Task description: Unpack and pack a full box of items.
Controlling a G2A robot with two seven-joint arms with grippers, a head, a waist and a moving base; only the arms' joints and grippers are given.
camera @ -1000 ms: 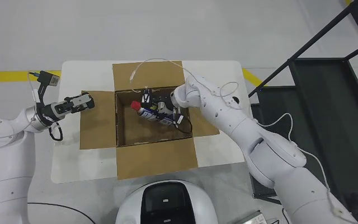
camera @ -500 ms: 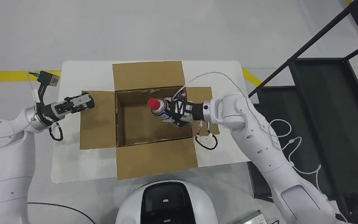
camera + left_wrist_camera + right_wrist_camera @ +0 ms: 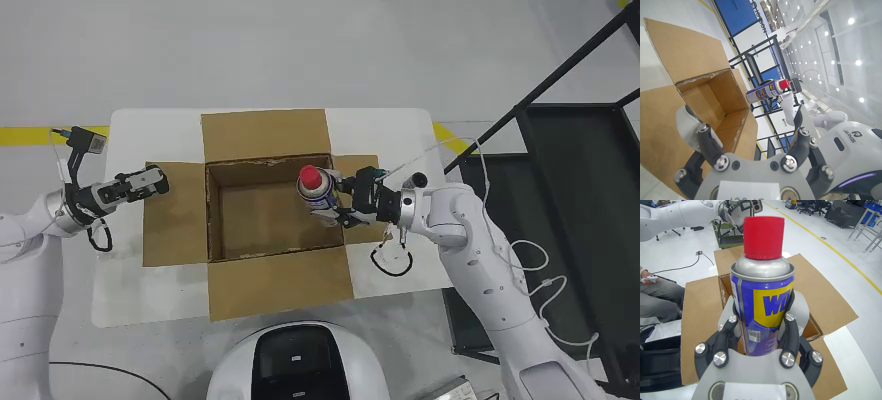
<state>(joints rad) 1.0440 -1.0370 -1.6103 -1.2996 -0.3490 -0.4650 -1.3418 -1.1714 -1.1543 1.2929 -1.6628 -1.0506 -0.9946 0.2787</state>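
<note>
An open cardboard box [image 3: 212, 212] sits mid-table with its flaps spread; its floor looks bare. My right gripper [image 3: 343, 204] is shut on a blue and yellow spray can [image 3: 318, 192] with a red cap, held upright above the box's right wall. The right wrist view has the spray can [image 3: 762, 291] between the fingers [image 3: 797, 306], over the box [image 3: 821, 298]. My left gripper [image 3: 155, 181] is open above the left flap, with nothing in it. From the left wrist view, the left gripper [image 3: 743, 115] faces the box [image 3: 696, 94], and the spray can [image 3: 762, 92] hangs beyond it.
The white table [image 3: 400, 130] has bare room behind and to the right of the box. A loop of cable [image 3: 390, 262] hangs from my right wrist near the right flap. A black metal rack [image 3: 560, 170] stands just off the table's right side.
My right gripper has lifted the spray can out of the box, turned it upright and carried it to the right. The left arm has not moved.
</note>
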